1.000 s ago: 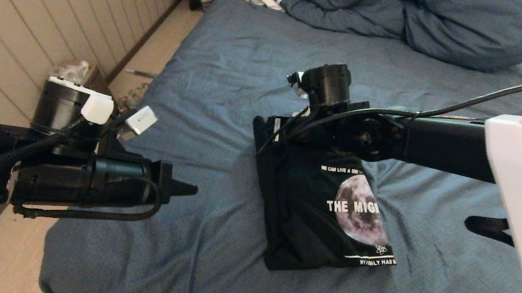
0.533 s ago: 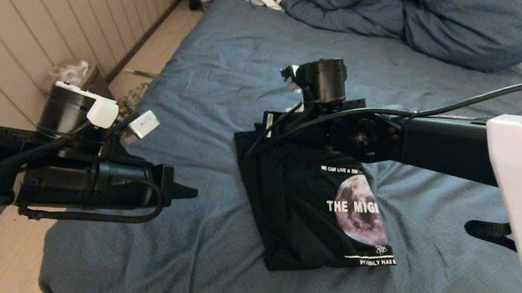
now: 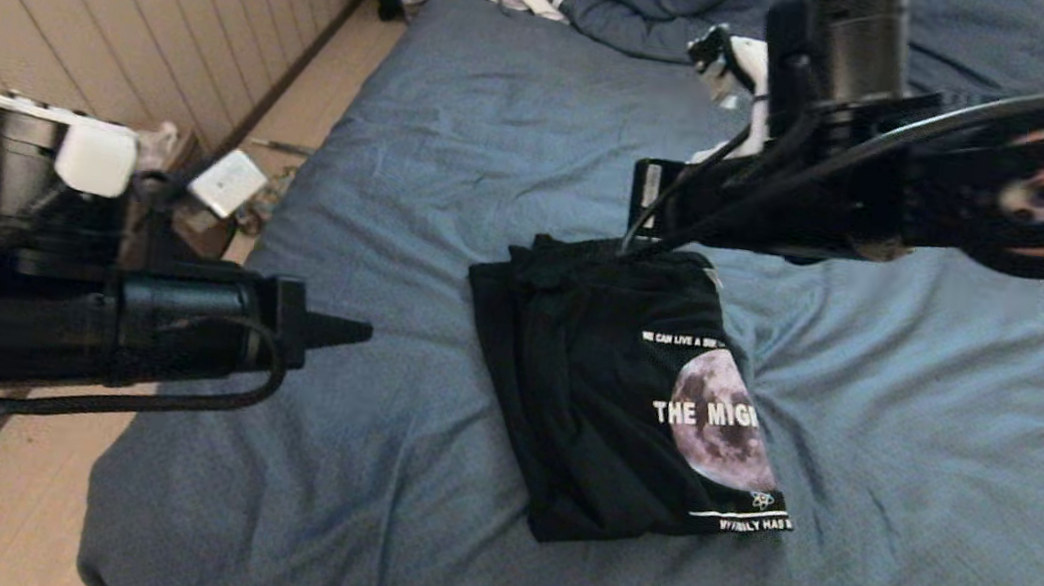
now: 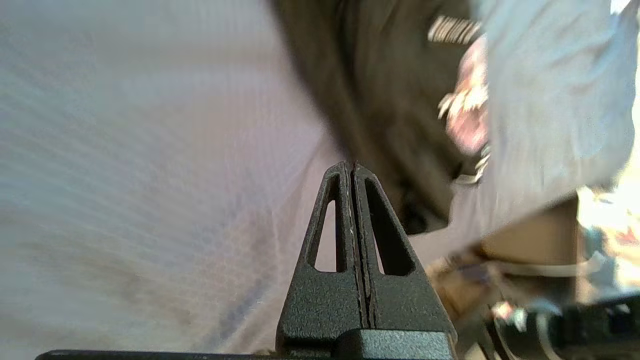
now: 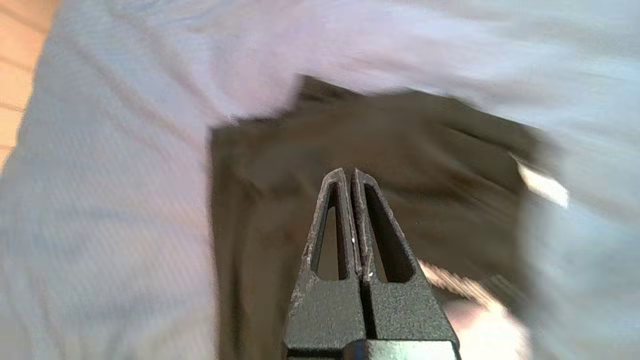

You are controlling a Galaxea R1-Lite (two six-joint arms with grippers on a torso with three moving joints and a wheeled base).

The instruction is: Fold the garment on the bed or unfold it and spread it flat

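The black short-sleeved T-shirt with the pinkish-grey moon print point(image 3: 639, 399) lies folded into a compact rectangle on the wide bed with the wrinkled slate-blue sheet point(image 3: 463, 124), just below and ahead of the right end effector point(image 5: 354, 172), whose fingers are pressed together and carry nothing. The left end effector point(image 4: 354, 165), likewise pressed together and empty, hovers off to the side, the shirt a little beyond its tip. Judging by the tidy bundle (edges stacked, print facing up), the folding looks essentially done and this reads as the release-and-clear stage. Any next move probably calls only for keeping both arms clear of the cloth so the folded layers stay undisturbed.
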